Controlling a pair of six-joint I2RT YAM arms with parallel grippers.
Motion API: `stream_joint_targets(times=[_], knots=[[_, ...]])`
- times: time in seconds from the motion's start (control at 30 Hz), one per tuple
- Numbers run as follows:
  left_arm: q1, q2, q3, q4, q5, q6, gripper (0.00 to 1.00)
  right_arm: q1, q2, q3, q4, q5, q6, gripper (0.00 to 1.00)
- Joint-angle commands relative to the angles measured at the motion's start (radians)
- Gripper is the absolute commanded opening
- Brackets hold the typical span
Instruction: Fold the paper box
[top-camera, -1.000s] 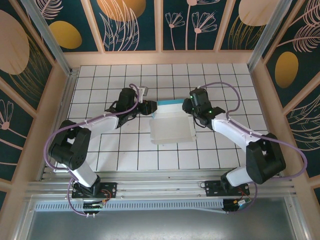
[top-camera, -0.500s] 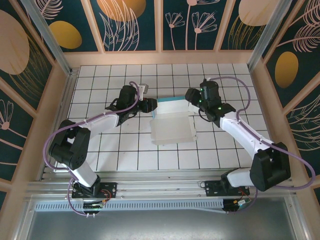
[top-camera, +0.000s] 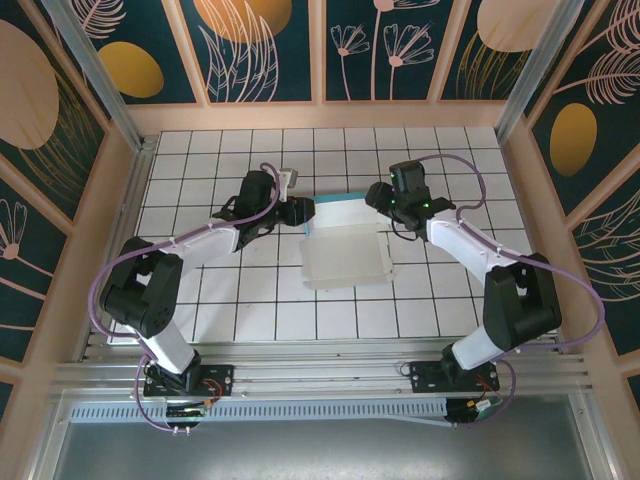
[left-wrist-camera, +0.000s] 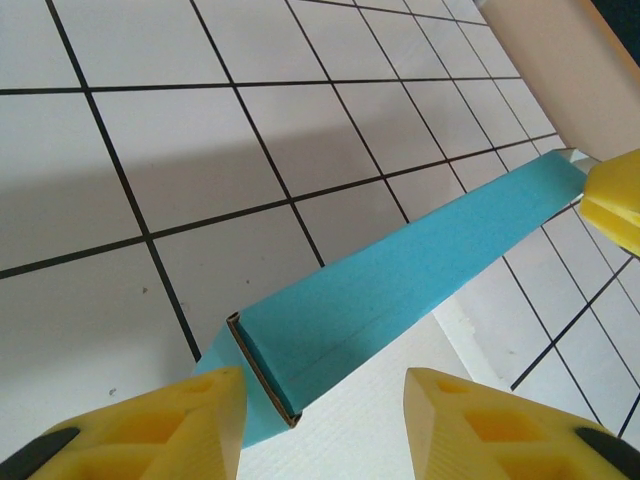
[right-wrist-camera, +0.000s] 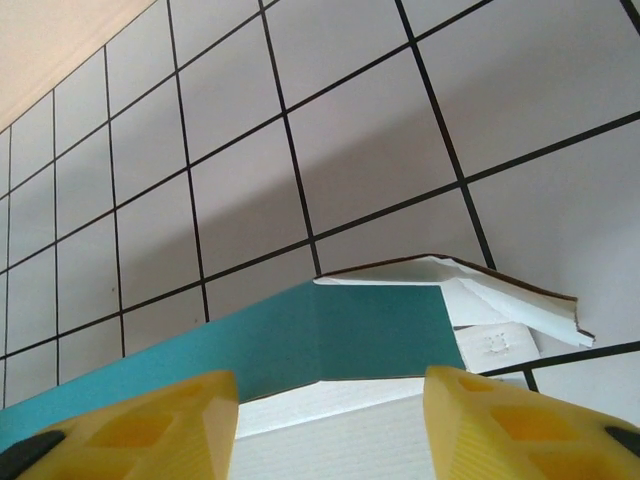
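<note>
Turquoise edges the far side of the one paper box (top-camera: 345, 258), which lies mid-table (top-camera: 200, 160) exactly as half a second ago. Since then the right arm's elbow has swung inward. We count two grippers flanking that strip: left gripper (top-camera: 302, 212) and right gripper (top-camera: 376, 196). At the left wrist, our two yellow fingers (left-wrist-camera: 200, 415) stand spread, with the strip's end between them. At the right wrist, two fingers (right-wrist-camera: 520, 420) are likewise spread about the box's corner.

Seen from above, a white tiled table (top-camera: 250, 310) (black grid lines) holds the paper box (top-camera: 345, 258), a pale sheet with a turquoise strip (top-camera: 340, 212) along its far edge. The left gripper (top-camera: 303, 211) is at the strip's left end and the right gripper (top-camera: 374, 196) at its right end.
</note>
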Motion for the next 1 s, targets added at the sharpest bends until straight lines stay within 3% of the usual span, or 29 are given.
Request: stream_joint_targets(times=[0.0,0.17,0.3,0.43,0.6,0.8,0.97], knots=[[-0.012,0.013,0.026,-0.006,0.009,0.009,0.45,-0.007,0.024,0.018,0.03,-0.023,0.016,0.51],[-0.011,-0.037,0.023,-0.028,-0.033,-0.006,0.49,-0.002,0.001,0.061,-0.045,-0.007,0.011,0.56],[-0.011,-0.149,0.001,-0.075,-0.205,-0.102,0.58,0.006,-0.061,0.067,-0.085,0.019,0.0,0.57],[-0.01,-0.145,0.065,-0.212,-0.305,-0.251,0.58,-0.014,-0.051,0.113,-0.126,0.018,-0.037,0.57],[-0.007,-0.014,0.236,-0.411,-0.231,-0.361,0.56,-0.052,0.044,0.224,-0.215,-0.05,-0.098,0.58],[-0.007,0.013,0.14,-0.238,-0.061,-0.569,0.56,-0.055,0.111,0.289,-0.25,-0.109,-0.122,0.55],[-0.008,0.008,0.091,-0.19,-0.091,-0.587,0.59,-0.056,0.132,0.294,-0.258,-0.107,-0.121,0.55]])
